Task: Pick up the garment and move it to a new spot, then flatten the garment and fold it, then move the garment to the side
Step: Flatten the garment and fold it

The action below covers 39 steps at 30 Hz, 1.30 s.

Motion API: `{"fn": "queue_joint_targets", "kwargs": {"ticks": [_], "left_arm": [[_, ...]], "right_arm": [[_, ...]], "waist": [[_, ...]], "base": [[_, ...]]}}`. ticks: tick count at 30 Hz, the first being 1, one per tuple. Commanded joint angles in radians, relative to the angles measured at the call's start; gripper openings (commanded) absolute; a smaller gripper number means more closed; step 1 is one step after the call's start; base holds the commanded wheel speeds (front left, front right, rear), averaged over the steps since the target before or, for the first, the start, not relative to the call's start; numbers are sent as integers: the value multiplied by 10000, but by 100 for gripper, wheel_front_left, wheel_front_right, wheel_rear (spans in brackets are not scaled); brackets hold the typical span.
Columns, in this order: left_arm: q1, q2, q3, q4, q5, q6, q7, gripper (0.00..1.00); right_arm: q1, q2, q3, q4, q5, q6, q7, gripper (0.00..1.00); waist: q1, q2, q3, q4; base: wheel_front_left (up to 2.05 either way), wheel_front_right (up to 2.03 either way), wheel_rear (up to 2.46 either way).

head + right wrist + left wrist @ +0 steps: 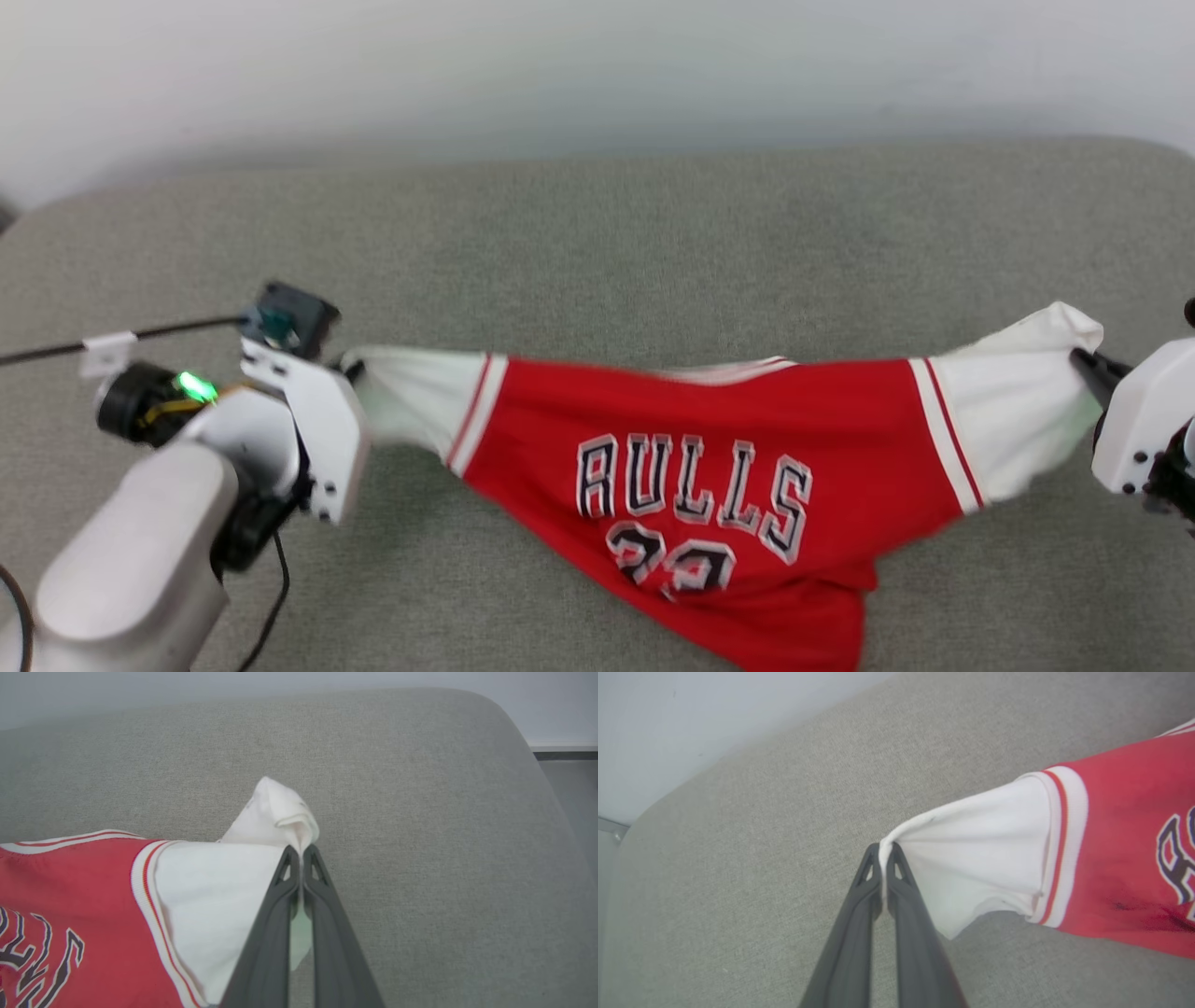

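Observation:
The garment [709, 439], a red jersey with white sleeves and black lettering, hangs stretched between both arms above the grey cushion. My left gripper [351, 366] is shut on the tip of one white sleeve [971, 868]; in the left wrist view the left gripper [883, 848] pinches that cloth between closed dark fingers [859, 905]. At the far right, my right gripper [1081, 358] is shut on the other white sleeve [280, 812], and in the right wrist view the right gripper [300, 849] has cloth bunched at its tips. The red body [794, 607] sags in the middle toward the front.
A broad grey cushion [597, 243] spreads under everything, with a pale wall behind. Its rounded right end [528, 765] drops to a floor strip. A black cable [140, 334] runs left from the left wrist.

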Motion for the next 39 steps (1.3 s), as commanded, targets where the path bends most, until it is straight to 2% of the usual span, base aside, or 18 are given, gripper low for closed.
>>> {"fn": "queue_joint_targets", "kwargs": {"ticks": [1,6,10,17,23,28,34,39], "left_arm": [[-370,-60,179,150,98,187,-300,0],[-1464,-443,606,944,219,421,-1128,0],[-2517,-880,841,1985,291,422,-1825,0],[-4787,-1336,1260,3785,448,362,-2959,0],[-7045,-1229,1673,4509,726,519,-3973,0],[-8743,-989,1966,4614,910,490,-4634,0],[-10247,-676,2209,4308,1107,480,-5371,0],[-10985,-517,2335,4118,1132,455,-5630,0]], "right_arm": [[-244,-117,22,65,-105,-7,-158,0],[-952,-445,308,389,-235,-7,-535,0],[-1916,-661,654,824,-134,-8,-921,0],[-4362,-1059,1326,1688,-122,-8,-1861,0],[-6846,-1263,1601,2095,-586,-11,-2738,0],[-8735,-1121,1718,2317,-1111,-11,-3681,0],[-10389,-1034,2044,2323,-1295,-11,-4818,0],[-11326,-1078,2478,2438,-1126,-10,-5306,0]], "waist": [[0,0,-371,45],[0,0,-706,61],[0,0,-748,34],[0,0,94,-101],[0,0,1533,-192],[0,0,2614,-308],[0,0,3852,-487],[0,0,4769,-570]], "base": [[0,0,0],[0,0,0],[0,0,0],[0,0,0],[0,0,0],[0,0,0],[0,0,0],[0,0,0]]}}
